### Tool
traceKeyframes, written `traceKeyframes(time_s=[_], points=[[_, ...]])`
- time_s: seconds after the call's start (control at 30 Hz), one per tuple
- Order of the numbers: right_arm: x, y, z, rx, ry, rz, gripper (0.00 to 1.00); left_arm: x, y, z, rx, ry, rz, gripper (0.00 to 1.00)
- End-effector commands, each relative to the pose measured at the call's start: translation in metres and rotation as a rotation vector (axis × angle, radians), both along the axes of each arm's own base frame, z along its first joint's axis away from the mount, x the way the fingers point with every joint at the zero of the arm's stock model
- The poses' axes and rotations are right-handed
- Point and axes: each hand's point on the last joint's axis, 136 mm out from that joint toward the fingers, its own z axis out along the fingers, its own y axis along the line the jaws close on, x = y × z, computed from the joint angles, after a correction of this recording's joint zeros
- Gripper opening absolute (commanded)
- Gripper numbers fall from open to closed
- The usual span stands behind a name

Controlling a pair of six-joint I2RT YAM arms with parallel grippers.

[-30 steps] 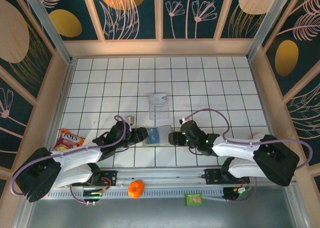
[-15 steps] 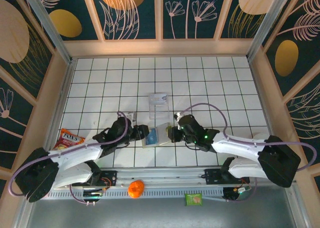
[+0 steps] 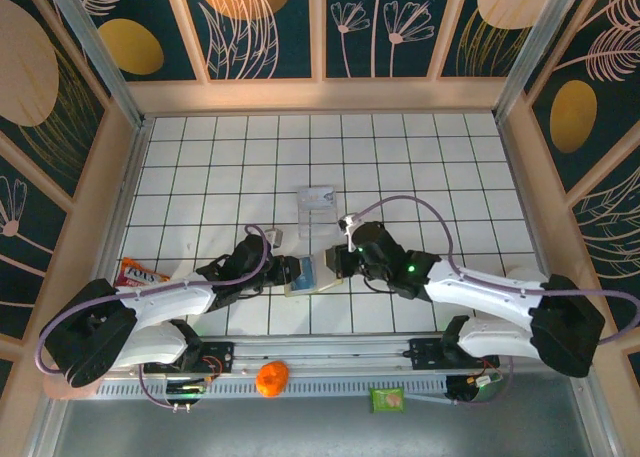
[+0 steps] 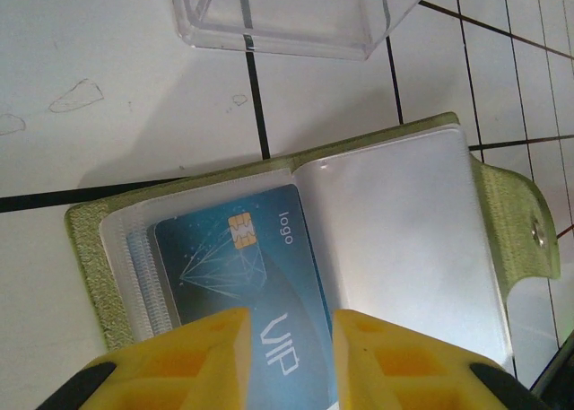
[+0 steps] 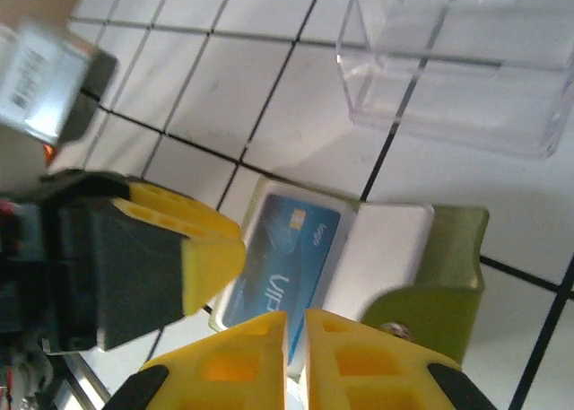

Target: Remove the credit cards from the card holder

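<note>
My left gripper [image 4: 289,325] stands narrowly parted over the blue credit card [image 4: 238,275] in the unfolded card holder [image 4: 516,222] on the tiled table [image 4: 134,141] — my right gripper [image 5: 295,325], pressed nearly together, sits above the holder's edge.

Both my arms slid in farther over the counter. My left claw [image 4: 289,325] narrowed over the blue card [image 4: 242,275] in the card holder [image 4: 502,213], and my right claw [image 5: 296,325] snapped nearly shut above its right edge.

A white gridded tabletop [image 3: 400,157] sits boxed in by dark teal walls [image 3: 265,27] painted with pale botanical motifs.
</note>
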Motion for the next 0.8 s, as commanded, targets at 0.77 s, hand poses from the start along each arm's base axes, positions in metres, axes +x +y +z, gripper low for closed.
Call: traceKeyframes(time_s=[0.77], points=[[-0.023, -0.002, -0.125, -0.188, 0.322, -0.020, 0.07, -0.001, -0.019, 0.005, -0.048, -0.019, -0.082, 0.22]])
